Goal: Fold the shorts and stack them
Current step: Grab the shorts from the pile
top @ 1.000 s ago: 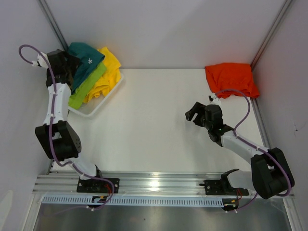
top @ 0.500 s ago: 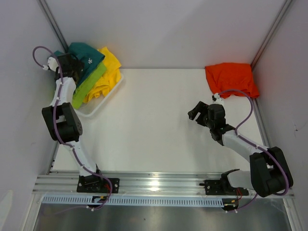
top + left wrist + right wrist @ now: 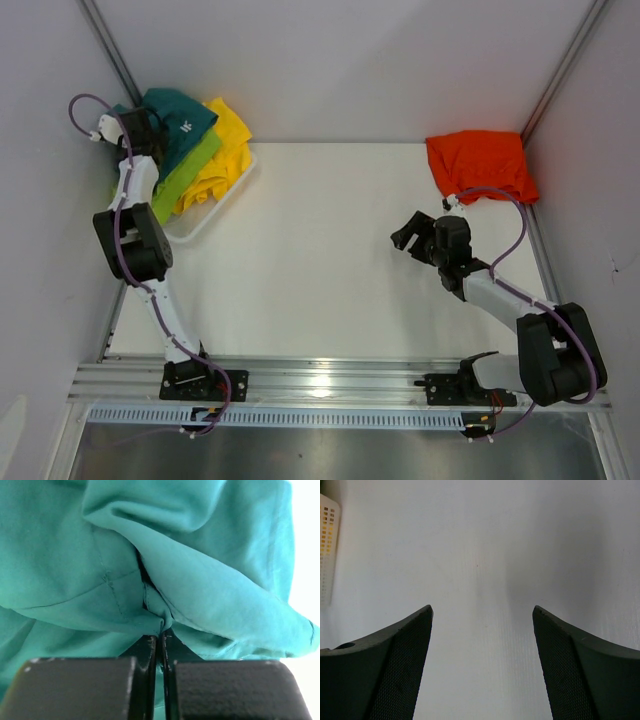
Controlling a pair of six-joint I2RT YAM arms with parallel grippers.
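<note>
The left hand (image 3: 160,639) is pinched shut on a fold of the teal shorts (image 3: 210,580), topmost in the basket (image 3: 213,222). The right hand (image 3: 407,233), jaws apart, hovers well right of the basket.

Shorts in both far corners of my table (image 3: 320,260).
At far left a basket (image 3: 203,228) holds the pile of shorts (image 3: 218,160), and my left gripper (image 3: 160,645) sits at the pile's left edge, against the top pair (image 3: 178,118). The lone pair (image 3: 480,165) lies at far right; my right gripper (image 3: 408,232) hangs over bare table before it, right of centre.
</note>
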